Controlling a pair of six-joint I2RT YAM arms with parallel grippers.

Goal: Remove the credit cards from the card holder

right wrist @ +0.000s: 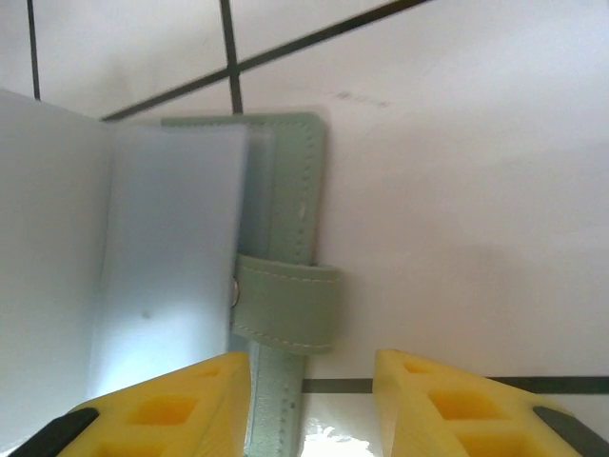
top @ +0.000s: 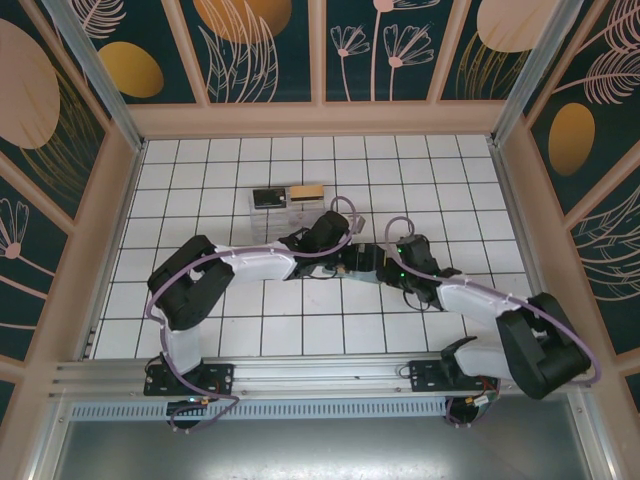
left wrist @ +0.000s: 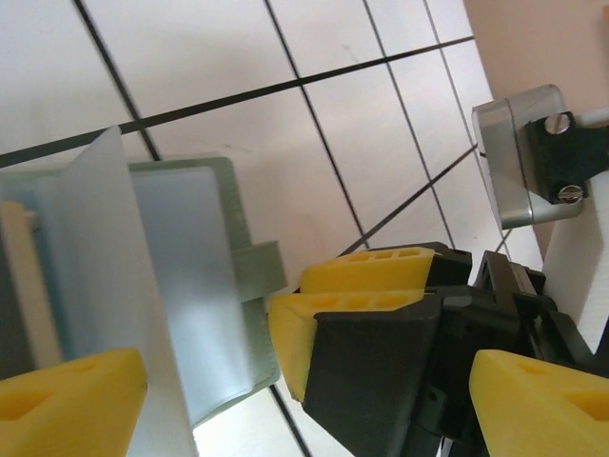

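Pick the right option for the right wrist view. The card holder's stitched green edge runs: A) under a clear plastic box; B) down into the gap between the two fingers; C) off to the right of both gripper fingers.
B: the card holder has its green edge passing down between the yellow fingers of the right gripper, which stand apart.

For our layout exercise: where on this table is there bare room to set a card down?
Free: tiles between box and left wall; tiles between box and right wall; the near row between left arm and right arm. Crowded: mid-table before the box, where left gripper and right gripper meet at the holder.
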